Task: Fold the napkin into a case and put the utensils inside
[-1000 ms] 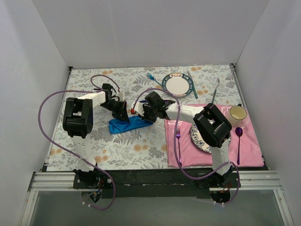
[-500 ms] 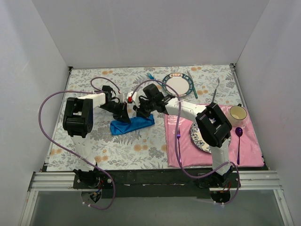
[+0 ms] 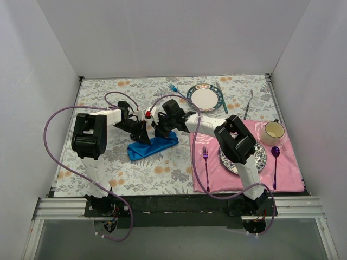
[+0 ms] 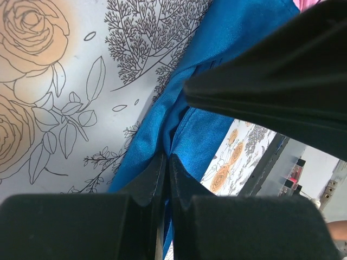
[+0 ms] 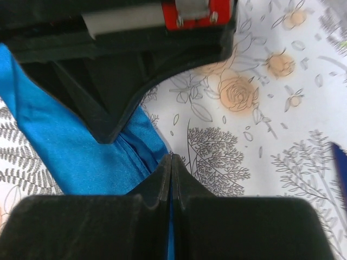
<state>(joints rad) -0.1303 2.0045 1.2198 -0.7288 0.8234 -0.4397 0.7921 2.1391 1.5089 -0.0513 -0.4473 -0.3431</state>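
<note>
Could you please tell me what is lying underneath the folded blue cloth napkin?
The bright blue folded cloth napkin lies on the grey floral tablecloth; nothing else shows beneath it. Whether anything sits inside its folds cannot be seen, since the cloth covers that.

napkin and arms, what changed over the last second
The right end effector moved left along the napkin, closer to the left end effector, and the right arm's elbow swung in toward the table's middle. It is now shut on the cloth's edge. The napkin barely shifted. The left end effector stayed clamped on it, and the back plate and cup did not move.
</note>
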